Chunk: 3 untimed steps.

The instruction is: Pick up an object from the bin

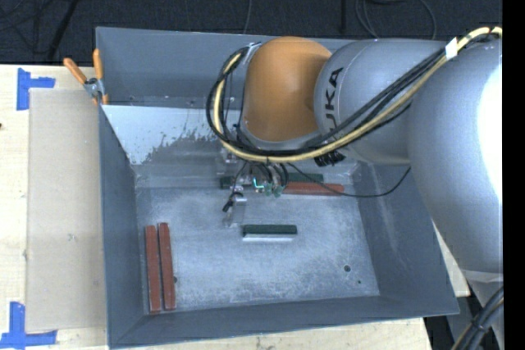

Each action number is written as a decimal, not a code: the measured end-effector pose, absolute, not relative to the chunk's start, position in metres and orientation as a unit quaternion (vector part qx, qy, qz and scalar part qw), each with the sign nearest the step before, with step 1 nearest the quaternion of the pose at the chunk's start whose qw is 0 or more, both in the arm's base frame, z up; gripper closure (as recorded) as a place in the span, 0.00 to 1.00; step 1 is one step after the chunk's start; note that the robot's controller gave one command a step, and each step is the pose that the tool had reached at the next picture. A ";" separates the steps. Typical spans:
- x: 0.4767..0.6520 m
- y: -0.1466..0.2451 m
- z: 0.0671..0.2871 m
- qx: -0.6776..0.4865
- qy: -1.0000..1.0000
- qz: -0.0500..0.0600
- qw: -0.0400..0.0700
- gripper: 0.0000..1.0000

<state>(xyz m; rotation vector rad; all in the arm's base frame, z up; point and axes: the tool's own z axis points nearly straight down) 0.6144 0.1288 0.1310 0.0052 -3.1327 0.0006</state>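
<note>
The jaws (apart or together, I cannot tell) hang at eleven o'clock of the dark green flat bar (269, 232) lying mid-floor in the grey metal bin (115, 176), so a descent here may miss it and strike bare floor.

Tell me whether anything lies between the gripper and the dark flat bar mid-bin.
Nothing visible does. The gripper sits just up-left of the dark flat bar, bare bin floor between; the two reddish-brown bars lie far left.
</note>
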 end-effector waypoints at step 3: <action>0.558 0.020 0.070 -0.017 -1.000 0.000 0.001 1.00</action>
